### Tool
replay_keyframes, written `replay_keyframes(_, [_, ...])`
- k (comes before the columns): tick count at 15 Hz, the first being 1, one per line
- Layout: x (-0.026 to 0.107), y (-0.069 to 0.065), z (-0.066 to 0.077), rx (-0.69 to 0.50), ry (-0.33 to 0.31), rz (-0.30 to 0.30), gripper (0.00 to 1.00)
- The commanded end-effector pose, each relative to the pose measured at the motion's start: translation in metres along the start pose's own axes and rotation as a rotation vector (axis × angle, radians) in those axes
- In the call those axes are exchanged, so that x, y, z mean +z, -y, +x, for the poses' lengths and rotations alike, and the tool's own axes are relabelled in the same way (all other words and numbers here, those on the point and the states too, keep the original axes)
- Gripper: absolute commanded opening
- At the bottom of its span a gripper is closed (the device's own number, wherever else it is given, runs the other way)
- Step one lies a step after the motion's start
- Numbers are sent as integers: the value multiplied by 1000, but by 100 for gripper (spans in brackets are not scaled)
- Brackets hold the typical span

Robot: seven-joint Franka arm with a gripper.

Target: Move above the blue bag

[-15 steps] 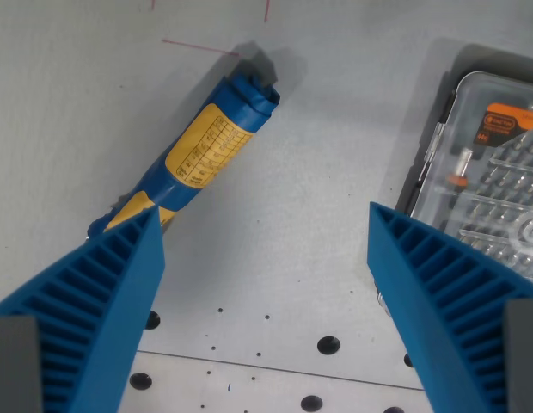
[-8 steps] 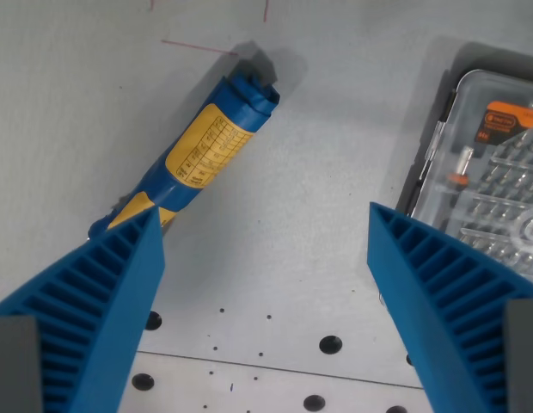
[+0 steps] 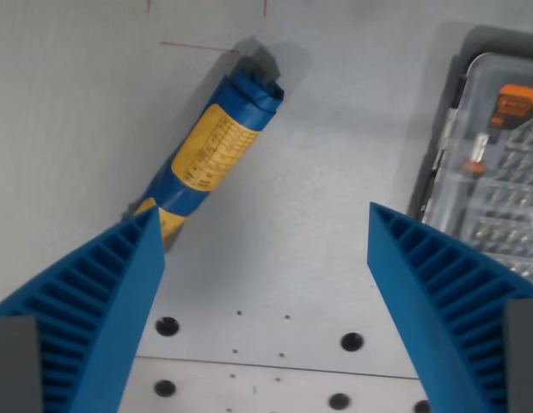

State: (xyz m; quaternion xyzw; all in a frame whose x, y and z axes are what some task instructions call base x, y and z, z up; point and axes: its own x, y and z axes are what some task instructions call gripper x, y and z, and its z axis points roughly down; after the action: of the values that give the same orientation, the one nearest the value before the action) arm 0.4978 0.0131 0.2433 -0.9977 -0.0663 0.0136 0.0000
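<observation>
The blue bag (image 3: 213,151) is a rolled blue packet with a yellow label, lying slanted on the grey table from lower left to upper centre. Its lower end goes behind my left finger. My gripper (image 3: 265,231) is open, its two blue ribbed fingers (image 3: 94,310) spread wide at the bottom corners with nothing between them. The bag lies up and to the wrist view's left of the gap between the fingers.
A clear plastic bit case (image 3: 494,163) with an orange label sits at the wrist view's right edge, partly behind the right finger. Thin red lines (image 3: 198,45) mark the table at the top. A perforated metal plate (image 3: 266,379) with dark holes runs along the bottom.
The whole scene has grown slightly larger in the wrist view, so the camera has moved down. The bag and case have not moved on the table. The fingers stay equally open.
</observation>
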Motion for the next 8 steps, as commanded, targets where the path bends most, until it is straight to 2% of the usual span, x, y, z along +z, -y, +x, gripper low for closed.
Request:
replay_keyframes(1, [8, 6, -3, 188, -72, -7, 100])
replay_keyframes(8, [27, 16, -7, 376, -97, 4, 100])
